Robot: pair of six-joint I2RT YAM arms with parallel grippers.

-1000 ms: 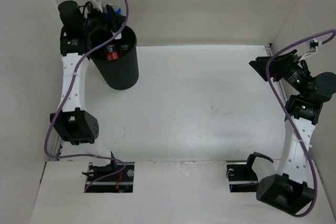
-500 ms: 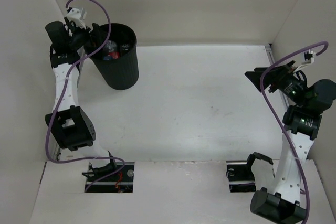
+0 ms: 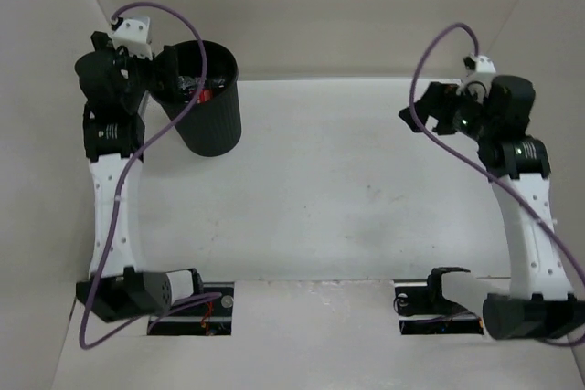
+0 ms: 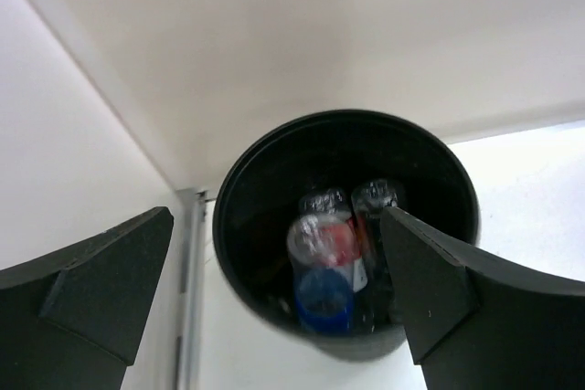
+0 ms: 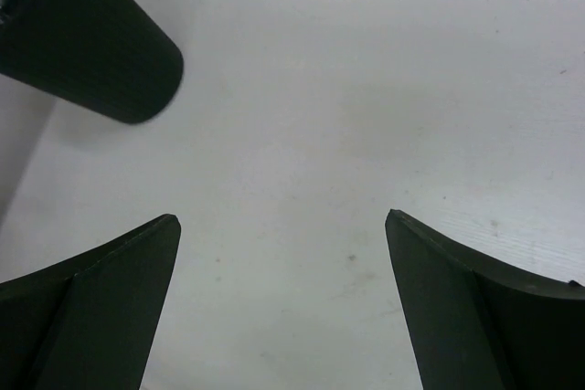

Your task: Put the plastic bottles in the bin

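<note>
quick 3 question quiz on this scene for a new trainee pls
1. True or false: the left gripper is open and holds nothing.
2. Where are the bottles? A on the table; B in the bin; C in a gripper.
3. Fill in: the ___ gripper looks down on bare table, holding nothing.
Key: 1 true; 2 B; 3 right, the right gripper.

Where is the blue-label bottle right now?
The blue-label bottle lies inside the bin, beside the red-labelled bottle, per the left wrist view; the bin stands at the table's far left.
</note>
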